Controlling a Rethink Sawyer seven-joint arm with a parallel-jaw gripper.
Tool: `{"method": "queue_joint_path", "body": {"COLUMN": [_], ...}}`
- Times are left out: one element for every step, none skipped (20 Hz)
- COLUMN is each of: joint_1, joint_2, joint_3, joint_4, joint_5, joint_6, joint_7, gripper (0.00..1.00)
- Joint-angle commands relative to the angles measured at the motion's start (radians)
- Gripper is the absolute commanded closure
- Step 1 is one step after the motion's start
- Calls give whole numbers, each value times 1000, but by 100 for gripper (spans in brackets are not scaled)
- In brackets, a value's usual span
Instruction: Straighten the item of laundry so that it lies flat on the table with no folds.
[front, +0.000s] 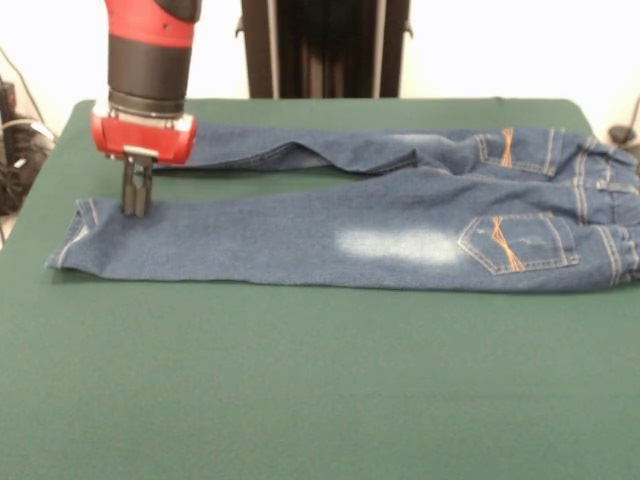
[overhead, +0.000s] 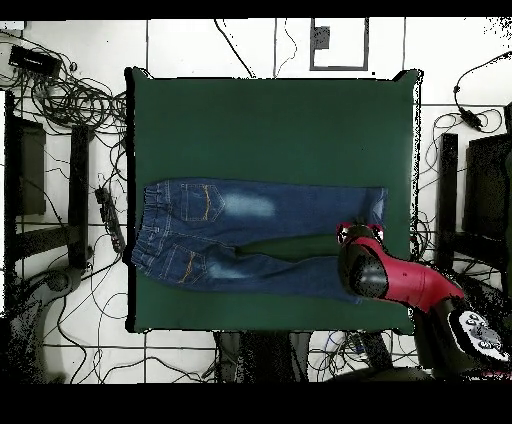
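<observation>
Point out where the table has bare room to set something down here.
The table has a wide bare band between the jeans and its camera-side edge in the front view. A thin wedge shows between the two legs. Crowded: the cuff end under the end effector, and the waistband at the table's edge.

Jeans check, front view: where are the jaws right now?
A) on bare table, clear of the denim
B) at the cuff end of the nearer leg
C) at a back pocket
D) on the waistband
B: the gripper comes down on the jeans close to the hem of the nearer leg, far from the waistband and pockets.
</observation>
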Motion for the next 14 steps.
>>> {"method": "queue_joint_path", "body": {"joint_1": [67,76,83,89,94,99,108,115,122,128,131,136,141,146], "joint_2": [163,177,189,207,225,244,253,251,250,240,230,221,213,195], "joint_3": [-14,-25,-37,-48,-61,-74,-89,-99,-109,-119,-125,-134,-143,-152], "joint_4": [12,7,0,-10,-17,-23,-24,-21,-19,-12,-9,-3,2,6], "joint_5": [79,87,94,102,113,124,136,146,155,161,163,166,167,168], "joint_6": [-68,-87,-105,-129,-162,-195,-221,-232,-242,-242,-239,-247,-254,-245], "joint_7": [235,238,238,236,235,234,234,234,233,231,227,224,221,214], "gripper": [100,100,100,100,100,100,100,100,100,100,100,100,100,100]}}
